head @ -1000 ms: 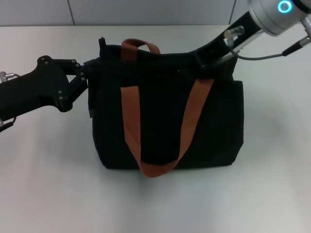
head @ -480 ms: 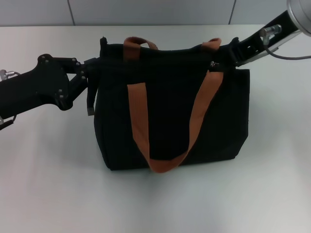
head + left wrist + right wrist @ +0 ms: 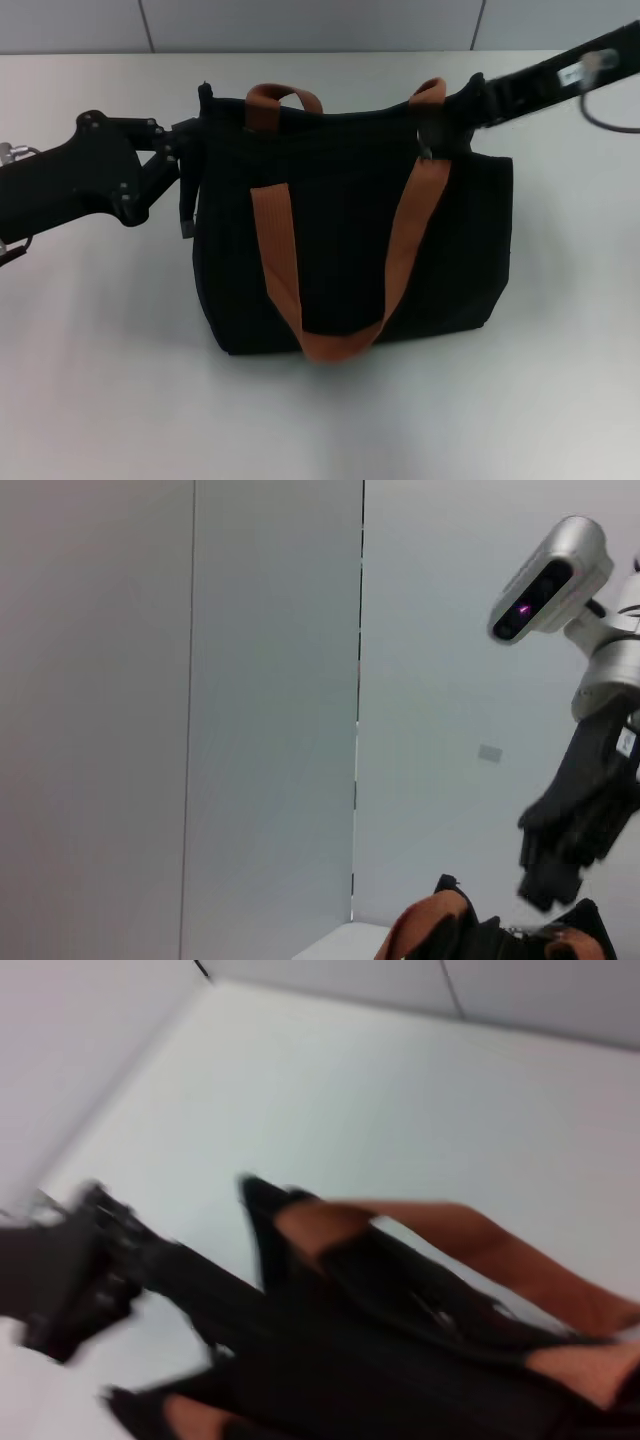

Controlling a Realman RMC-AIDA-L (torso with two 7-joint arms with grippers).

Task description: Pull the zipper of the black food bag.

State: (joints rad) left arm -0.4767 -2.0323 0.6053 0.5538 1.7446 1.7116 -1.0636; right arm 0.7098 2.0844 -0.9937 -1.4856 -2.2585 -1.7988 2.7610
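Note:
The black food bag (image 3: 350,240) stands upright mid-table with two orange-brown strap handles (image 3: 275,250). My left gripper (image 3: 188,175) is at the bag's upper left end, shut on the fabric, with a strip of it hanging down beside the fingers. My right gripper (image 3: 452,122) reaches in from the right to the bag's upper right corner, on the zip line. A small silver piece, seemingly the zipper (image 3: 427,152), shows just below its tip. The bag's top (image 3: 400,1300) and the left gripper (image 3: 70,1280) show blurred in the right wrist view.
The white table (image 3: 100,380) surrounds the bag, with a grey wall behind. The left wrist view shows the wall, my right wrist camera (image 3: 550,580), the right arm's gripper (image 3: 575,820) and an orange handle top (image 3: 430,930).
My right gripper swung out along the bag's top to the right corner, then came slightly back and down. The bag's top right was drawn outward. The left arm held still.

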